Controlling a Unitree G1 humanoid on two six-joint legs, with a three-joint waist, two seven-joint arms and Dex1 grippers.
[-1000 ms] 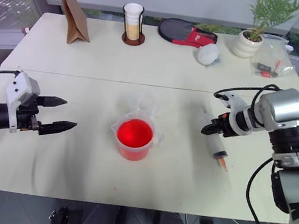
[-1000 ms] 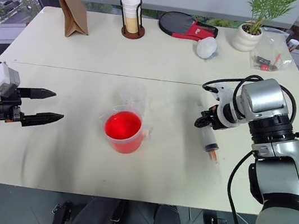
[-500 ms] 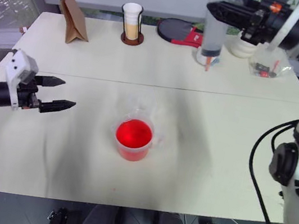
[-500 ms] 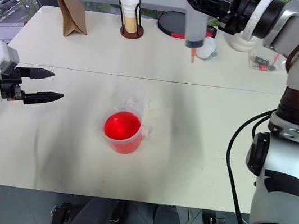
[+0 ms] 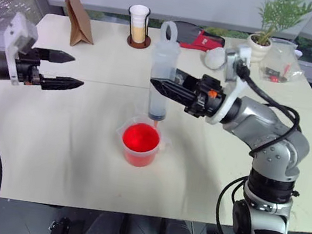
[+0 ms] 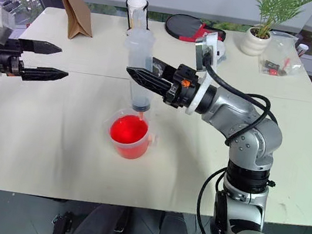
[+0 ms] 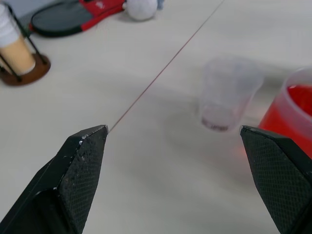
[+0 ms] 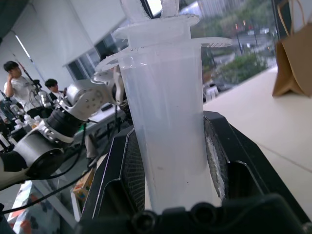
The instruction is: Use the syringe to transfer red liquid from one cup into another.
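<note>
My right gripper (image 5: 160, 85) is shut on the barrel of the large clear syringe (image 5: 163, 73) and holds it upright. The syringe's tip points down just above the red liquid (image 5: 140, 138) in the clear beaker (image 5: 139, 153) at the table's middle. In the right wrist view the syringe (image 8: 165, 122) sits between the two black fingers (image 8: 129, 170). The colourless clear cup (image 7: 229, 92) stands just behind the beaker (image 7: 292, 112). My left gripper (image 5: 78, 71) is open and empty, raised over the table's left side, well away from the cups.
Along the far edge stand a brown paper bag (image 5: 77, 12), a white cup in a dark holder (image 5: 138, 25), a black and red paddle case (image 5: 192, 35), a white ball (image 5: 216, 56), a potted plant (image 5: 261, 44) and a plastic bag (image 5: 284, 60).
My right arm lifted the syringe off the table's right side, swung it high over the back, then brought it down upright over the red beaker. My left gripper rose, still open.
</note>
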